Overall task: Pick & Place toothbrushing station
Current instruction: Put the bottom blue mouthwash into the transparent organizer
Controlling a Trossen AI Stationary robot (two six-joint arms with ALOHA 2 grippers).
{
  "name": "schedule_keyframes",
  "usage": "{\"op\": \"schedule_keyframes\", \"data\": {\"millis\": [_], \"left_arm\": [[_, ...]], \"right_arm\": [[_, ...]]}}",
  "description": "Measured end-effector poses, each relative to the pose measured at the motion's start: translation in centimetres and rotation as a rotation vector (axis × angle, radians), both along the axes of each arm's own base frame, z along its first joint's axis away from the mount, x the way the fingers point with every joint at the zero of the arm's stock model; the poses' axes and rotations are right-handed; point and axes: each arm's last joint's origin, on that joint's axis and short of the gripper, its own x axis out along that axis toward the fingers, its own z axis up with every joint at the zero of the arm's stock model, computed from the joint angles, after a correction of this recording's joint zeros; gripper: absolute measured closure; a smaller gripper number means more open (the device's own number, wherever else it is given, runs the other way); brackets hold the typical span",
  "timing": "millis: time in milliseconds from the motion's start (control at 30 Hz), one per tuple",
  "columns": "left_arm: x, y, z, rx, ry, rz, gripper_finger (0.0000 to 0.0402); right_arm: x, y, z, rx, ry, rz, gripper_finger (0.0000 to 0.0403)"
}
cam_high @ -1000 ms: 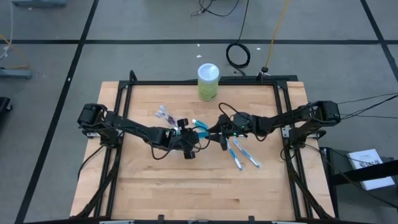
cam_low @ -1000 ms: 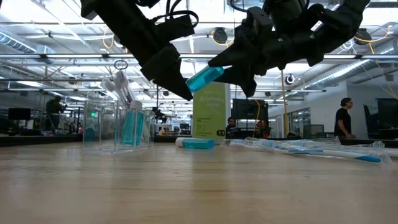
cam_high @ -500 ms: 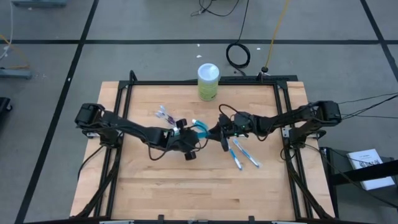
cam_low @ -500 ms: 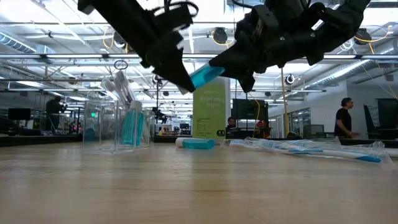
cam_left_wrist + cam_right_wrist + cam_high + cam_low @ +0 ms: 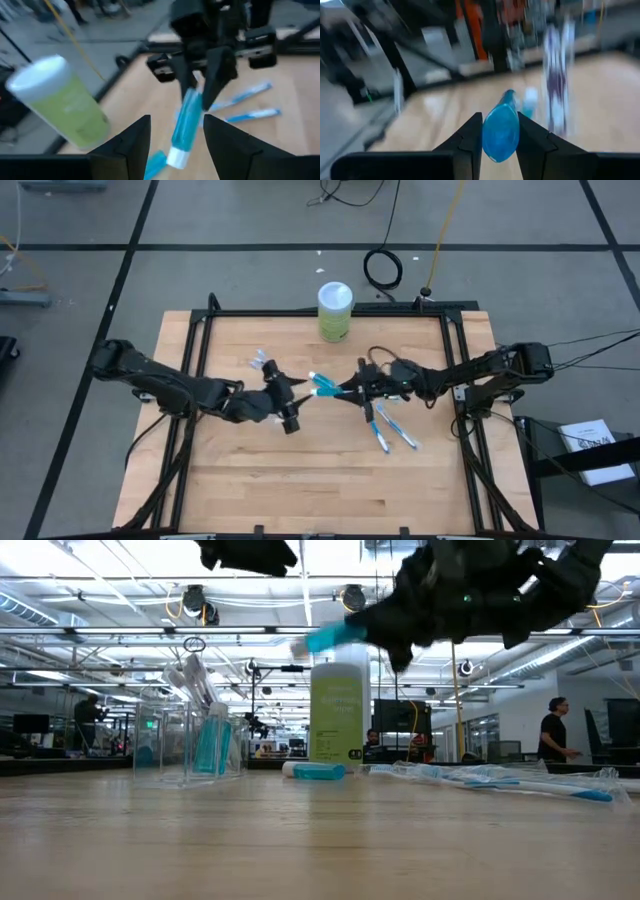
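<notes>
Since the earlier frames, left gripper [image 5: 293, 402] has let go of the teal tube [image 5: 325, 389] and pulled back toward frame left in the high view; its fingers stand spread with nothing between them. Right gripper [image 5: 352, 391] now carries the tube alone, fingers pinched on its crimped end, white cap pointing toward the left gripper. Tube hangs well above the table [image 5: 300, 480], near centre of the high view.

Low view: tube [image 5: 335, 635] shows upper centre, tilted, blurred. Right gripper is a dark mass beside it; left arm is cut off at the top edge.

Second teal tube [image 5: 318, 771] lies flat on the table in front of the green canister [image 5: 337, 712]. Clear cup [image 5: 190, 745] stands left of centre, toothbrush heads poking out the top; contents hard to separate through the plastic. Wrapped toothbrushes [image 5: 392, 425] lie below the right gripper in the high view.

Right wrist view is heavily blurred; only the tube end [image 5: 500, 131] between the fingers reads clearly.
</notes>
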Motion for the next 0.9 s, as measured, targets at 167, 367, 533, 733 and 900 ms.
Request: {"op": "schedule_keyframes", "data": {"millis": [167,367,533,733,900], "left_arm": [[-0.3,-0.2,0.4,0.050,-0.111,0.003,0.0211],[0.5,0.3,1.8,0.073,-0.328,-0.041,0.0211],[1.1,1.2,3.2,0.066,-0.498,-0.141,0.0211],[1.5,2.9,3.8,-0.011,-0.595,-0.216,0.0210],[2.0,3.7,3.4,-0.080,-0.589,-0.313,0.0210]], "right_arm": [[-1.4,0.1,1.5,-0.083,-0.295,-0.005,0.0325],[-2.2,0.2,3.3,-0.117,-0.512,-0.010,0.0325],[-2.5,0.8,4.4,-0.182,-0.618,-0.008,0.0325],[-2.4,2.2,5.4,-0.247,-0.673,0.014,0.0325],[-2.4,2.4,5.4,-0.254,-0.675,0.021,0.0325]]}}
